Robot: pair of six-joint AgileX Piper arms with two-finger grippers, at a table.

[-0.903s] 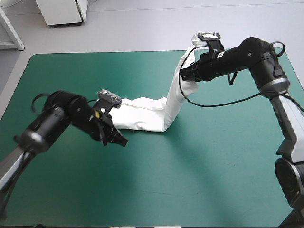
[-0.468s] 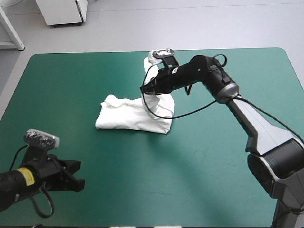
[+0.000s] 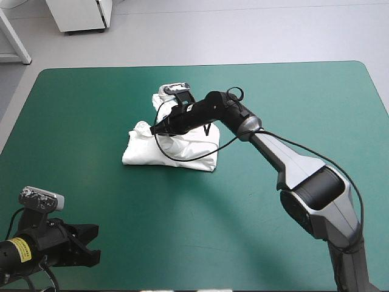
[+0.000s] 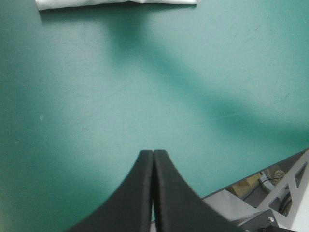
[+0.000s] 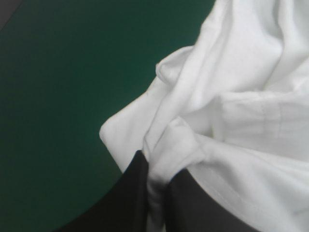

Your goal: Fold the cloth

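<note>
Right tool (image 3: 157, 128) on bundled T-shirt (image 3: 173, 155)

the t-shirt (image 3: 176, 152) is plain white all over, with no print or stripe, only soft grey shading in its folds. the table cover (image 3: 292, 97) is a flat, unpatterned teal-green, darker where shadows fall across it. the right gripper (image 3: 155, 129) is black, its fingers (image 5: 125, 203) black against the white cloth. the right arm (image 3: 285, 158) is black near the wrist, then silver-grey with black joints. the left gripper (image 3: 91, 246) is black too, with a small yellow label (image 3: 21, 248) on the dark body behind it. its fingers (image 4: 135, 193) show matt black over the teal-green.
</note>
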